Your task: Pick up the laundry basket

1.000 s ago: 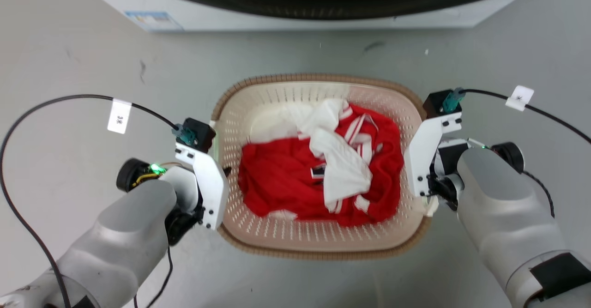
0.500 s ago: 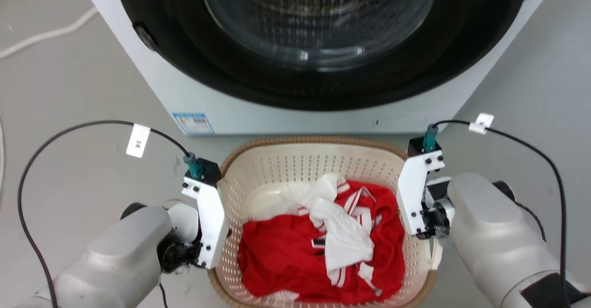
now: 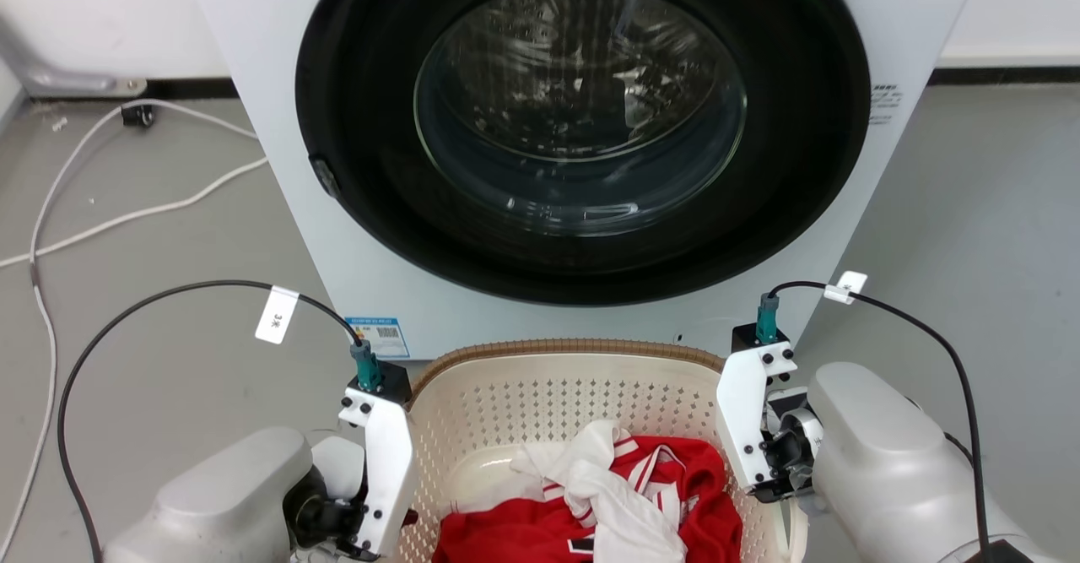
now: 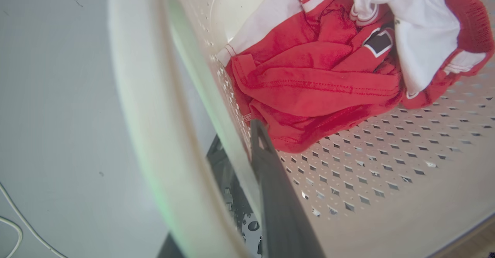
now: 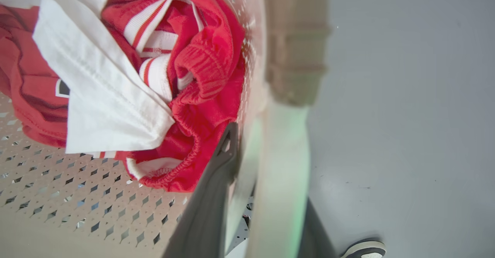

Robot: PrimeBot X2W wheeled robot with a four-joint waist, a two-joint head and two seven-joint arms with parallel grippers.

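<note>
The laundry basket (image 3: 553,350), cream with a brown woven rim, hangs between my two arms in front of the washer and holds red and white clothes (image 3: 607,512). My left gripper (image 3: 402,517) is shut on the basket's left side. In the left wrist view, the left gripper (image 4: 236,151) has one dark finger inside the perforated wall, the other behind it, with the white handle (image 4: 143,107) alongside. My right gripper (image 3: 769,480) is shut on the right side. The right wrist view shows the right gripper (image 5: 267,180) straddling the wall and handle (image 5: 284,161).
A white front-loading washing machine (image 3: 253,124) with a shut dark round glass door stands right behind the basket. White cables (image 3: 126,208) lie on the grey floor to its left. A shoe (image 5: 363,249) shows on the floor far below the right handle.
The head camera has swung upward: the washer door now fills the upper picture and the basket sits at the bottom edge. Both grippers keep their hold on the basket's sides.
</note>
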